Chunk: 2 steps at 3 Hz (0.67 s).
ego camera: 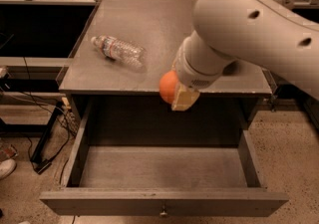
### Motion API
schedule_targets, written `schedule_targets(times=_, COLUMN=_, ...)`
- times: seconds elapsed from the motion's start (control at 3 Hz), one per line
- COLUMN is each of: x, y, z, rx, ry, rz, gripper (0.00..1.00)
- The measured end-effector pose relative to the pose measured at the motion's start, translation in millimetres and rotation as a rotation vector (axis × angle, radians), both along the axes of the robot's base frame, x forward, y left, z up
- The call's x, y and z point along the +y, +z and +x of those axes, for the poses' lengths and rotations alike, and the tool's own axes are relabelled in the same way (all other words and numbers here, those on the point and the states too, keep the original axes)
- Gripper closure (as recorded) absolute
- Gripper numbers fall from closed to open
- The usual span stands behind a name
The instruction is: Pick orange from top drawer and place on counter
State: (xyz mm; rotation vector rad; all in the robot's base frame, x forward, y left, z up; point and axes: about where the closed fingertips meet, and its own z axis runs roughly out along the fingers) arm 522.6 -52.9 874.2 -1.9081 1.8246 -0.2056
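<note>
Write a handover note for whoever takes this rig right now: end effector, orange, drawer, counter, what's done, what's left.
End effector: shut on the orange, at the front edge of the counter, above the open top drawer.
Top drawer: nothing visible inside.
Counter: a plastic bottle lies on its left side.
Done: orange is out of the drawer.
Left: carry it over the counter, set it down, release.
</note>
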Motion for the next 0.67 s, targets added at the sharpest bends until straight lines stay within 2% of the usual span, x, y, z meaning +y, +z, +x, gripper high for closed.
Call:
schedule_targets(times=0.33, x=20.2, y=21.9, z=50.6, rx=0.006, ry=0.048, rz=-0.006, gripper=1.00)
schedule_targets(times=0.67, x=22.2, y=24.5, z=51.6, rx=0.003, ry=0.050, rz=-0.004, gripper=1.00)
